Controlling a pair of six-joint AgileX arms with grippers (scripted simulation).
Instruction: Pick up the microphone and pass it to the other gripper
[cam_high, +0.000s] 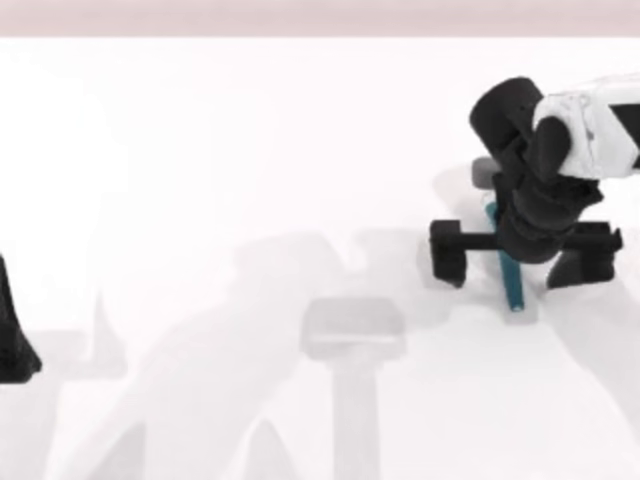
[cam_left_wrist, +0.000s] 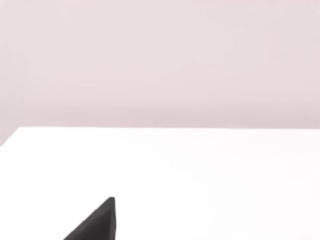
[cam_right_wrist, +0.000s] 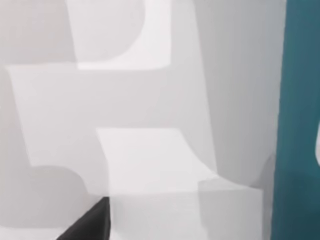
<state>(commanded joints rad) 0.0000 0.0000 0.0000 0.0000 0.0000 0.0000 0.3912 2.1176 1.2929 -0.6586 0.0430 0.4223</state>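
Two arms were in frame, only one working. The right gripper (cam_high: 518, 262) sat at about 3 o'clock on the tabletop (cam_high: 250, 150), hanging directly over the microphone (cam_high: 508, 280), fingers spread wide to either side of the teal handle and not touching it as far as the top view showed; it held nothing yet. The microphone lay flat on the tabletop, handle tip pointing toward 6 o'clock, its head end mostly hidden under the wrist. The wide straddle across the handle looked like a pre-grasp: the fingers lined up crosswise to the slim shaft so that closing would pinch it square. The right wrist view had the teal handle (cam_right_wrist: 300, 125) close along one edge, with one black fingertip (cam_right_wrist: 92, 222) in the corner, which fit a low approach. My read: descent was nearly done, closing was next, handover not started. The left gripper (cam_high: 15, 330) was parked at the 9 o'clock edge, well apart from the microphone; whether its fingers were open I couldn't tell. No containers were in the scene.
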